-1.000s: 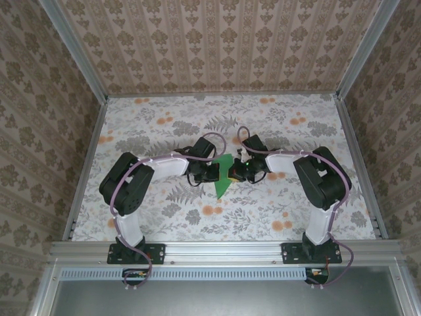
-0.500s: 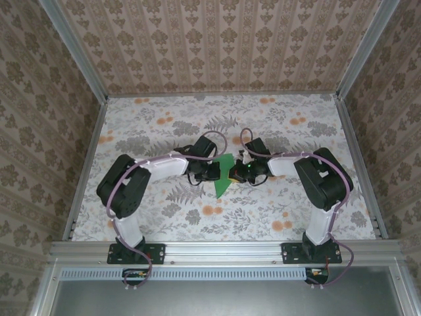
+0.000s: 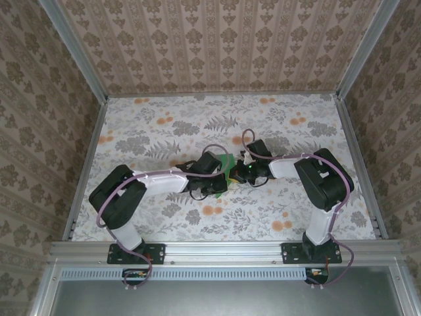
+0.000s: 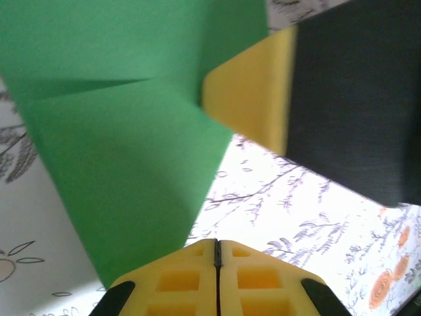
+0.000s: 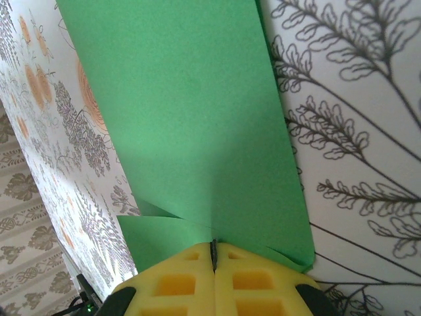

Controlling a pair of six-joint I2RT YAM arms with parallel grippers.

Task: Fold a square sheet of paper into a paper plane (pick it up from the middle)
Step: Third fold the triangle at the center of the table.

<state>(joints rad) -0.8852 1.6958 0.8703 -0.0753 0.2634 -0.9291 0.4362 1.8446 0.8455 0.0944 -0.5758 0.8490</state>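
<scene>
The sheet of paper (image 3: 228,161) is bright green and folded, with creased flaps, and lies low over the middle of the table. My right gripper (image 5: 214,243) is shut on it: a fold of the green paper (image 5: 197,118) runs straight into the seam between the yellow fingers. In the top view the right gripper (image 3: 239,172) sits at the paper's right side. My left gripper (image 4: 216,245) has its jaws pressed together with nothing between them. The green paper (image 4: 125,145) lies just beyond and left of its tip. The left arm's wrist (image 3: 210,174) covers most of the sheet from above.
The right gripper's yellow finger (image 4: 253,92) and black body (image 4: 355,99) stand close ahead of the left gripper. The floral tablecloth (image 3: 164,125) spreads all round. Metal rails (image 3: 85,171) and patterned walls border the table.
The left arm has swung right and towards the near edge, and now covers most of the green paper. Its jaws stayed shut. The right gripper stayed shut on the paper.
</scene>
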